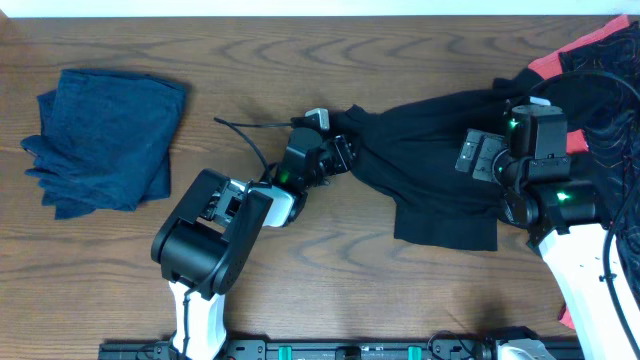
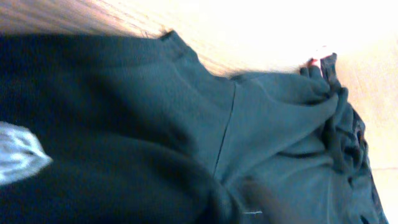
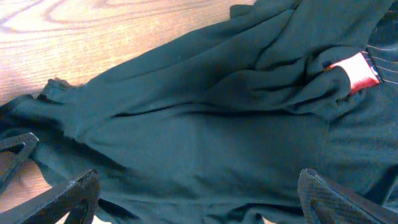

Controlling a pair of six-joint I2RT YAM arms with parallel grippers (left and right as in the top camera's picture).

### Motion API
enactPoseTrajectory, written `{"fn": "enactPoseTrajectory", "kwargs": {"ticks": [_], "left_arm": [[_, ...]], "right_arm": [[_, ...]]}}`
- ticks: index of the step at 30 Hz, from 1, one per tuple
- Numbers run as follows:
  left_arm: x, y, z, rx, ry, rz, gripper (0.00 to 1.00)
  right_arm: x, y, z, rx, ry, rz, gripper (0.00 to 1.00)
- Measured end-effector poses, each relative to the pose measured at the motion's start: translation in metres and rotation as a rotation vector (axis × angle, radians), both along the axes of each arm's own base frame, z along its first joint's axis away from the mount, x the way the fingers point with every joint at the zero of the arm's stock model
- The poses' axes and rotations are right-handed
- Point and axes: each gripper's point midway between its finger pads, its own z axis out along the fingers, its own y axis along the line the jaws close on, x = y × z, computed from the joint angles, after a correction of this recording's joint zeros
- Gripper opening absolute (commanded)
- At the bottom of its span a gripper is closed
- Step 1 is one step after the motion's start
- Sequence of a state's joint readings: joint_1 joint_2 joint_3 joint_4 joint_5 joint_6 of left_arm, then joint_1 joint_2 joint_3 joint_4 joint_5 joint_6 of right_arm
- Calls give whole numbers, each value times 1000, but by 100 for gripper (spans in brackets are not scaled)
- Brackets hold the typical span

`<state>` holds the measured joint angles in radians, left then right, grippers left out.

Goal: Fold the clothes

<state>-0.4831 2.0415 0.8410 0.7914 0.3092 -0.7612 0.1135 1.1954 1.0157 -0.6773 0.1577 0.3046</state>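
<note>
The black garment [image 1: 430, 175] lies bunched on the worktop [image 1: 300, 60] right of centre, the left hand [image 1: 338, 153] pinching its end, the right hand [image 3: 196, 180] spread wide above it — unpinned, a hard tug could drag it whole, not flatten it.

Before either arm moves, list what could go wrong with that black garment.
1. The crumpled black cloth garment is bunched to a point at the left pincer, while its far end runs into the red-and-black clothing pile. Pulling may drag that pile along.
2. The right pincer hangs open over layered folds, so closing there could catch several layers and fold unevenly.
</note>
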Motion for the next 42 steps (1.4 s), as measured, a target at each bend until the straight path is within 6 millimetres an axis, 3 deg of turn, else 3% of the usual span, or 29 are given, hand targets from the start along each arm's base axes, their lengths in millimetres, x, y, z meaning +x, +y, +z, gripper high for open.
{"fn": "enactPoseTrajectory", "kwargs": {"ticks": [3, 6, 8, 11, 14, 18, 19, 21, 23, 26, 28, 31, 35, 37, 42], "left_arm": [[1, 0, 0, 5, 7, -2, 6], [-7, 5, -15, 60, 64, -19, 6], [-15, 13, -24, 112, 103, -43, 6], [-20, 37, -17, 201, 125, -58, 6], [0, 83, 11, 258, 57, 3, 6], [37, 170, 60, 308, -49, 173, 6], [46, 193, 72, 317, -67, 221, 25], [60, 229, 93, 325, -93, 284, 98], [67, 249, 107, 318, -97, 304, 98], [52, 242, 98, 290, 1, 242, 98], [23, 226, 74, 268, 159, 164, 98], [-43, 199, 38, 231, 460, 41, 98], [-109, 179, 24, 202, 733, -54, 98], [-125, 175, 24, 192, 802, -77, 98], [-133, 163, 25, 198, 819, -116, 99]], "right_arm": [[0, 0, 0, 0, 0, 0, 99], [0, 0, 0, -2, 1, -1, 99], [-1, -1, 0, -5, 3, -3, 99], [-1, -2, -1, -7, 4, -6, 99], [-1, -4, -1, -9, 4, -12, 99], [-1, -7, -1, -11, 6, -21, 99], [-1, -7, -1, -13, 6, -22, 99], [-1, -7, -1, -12, 7, -22, 99], [-2, -7, -1, -13, 9, -22, 99], [-2, -7, -2, -13, 12, -22, 99], [-4, -7, -3, -14, 19, -22, 99], [-5, -7, -4, -15, 26, -22, 99], [-5, -8, -4, -18, 27, -24, 99], [-5, -8, -3, -18, 23, -24, 99], [-4, -8, -3, -17, 21, -24, 99]]}}
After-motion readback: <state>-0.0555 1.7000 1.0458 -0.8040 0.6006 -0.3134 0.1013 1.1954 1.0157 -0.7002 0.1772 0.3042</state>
